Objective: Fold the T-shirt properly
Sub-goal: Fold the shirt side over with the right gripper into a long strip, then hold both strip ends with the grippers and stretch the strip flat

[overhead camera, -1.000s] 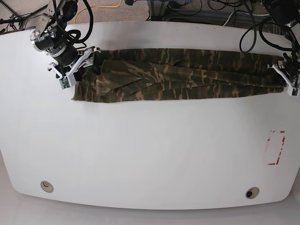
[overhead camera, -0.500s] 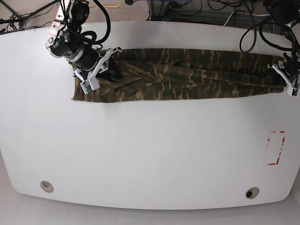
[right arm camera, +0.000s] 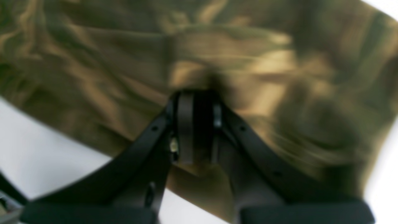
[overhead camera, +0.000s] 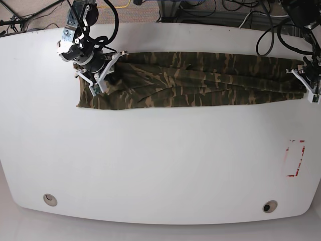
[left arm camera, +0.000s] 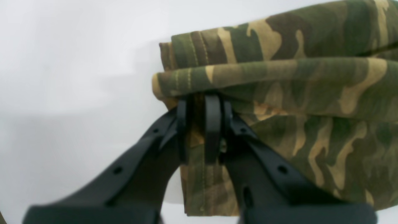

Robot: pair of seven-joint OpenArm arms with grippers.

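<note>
We see the shirt (overhead camera: 193, 80) lying as a long narrow band across the table (overhead camera: 160, 160), from 9 o'clock to 3 o'clock in its far half. The left gripper (left arm camera: 199, 130) is clamped on the stitched edge at the 3 o'clock end; cloth passes between its near-closed jaws. The right gripper (overhead camera: 103, 74) sits on the 9 o'clock end; in its blurred wrist view the jaws stand close together with cloth around the tips, so we judge it to be pinching a fold, though the blur leaves this unsure. The step in hand, we judge, is securing both ends. The next move calls for opening the left gripper and letting go of the 3 o'clock end, leaving the band lying in place.
</note>
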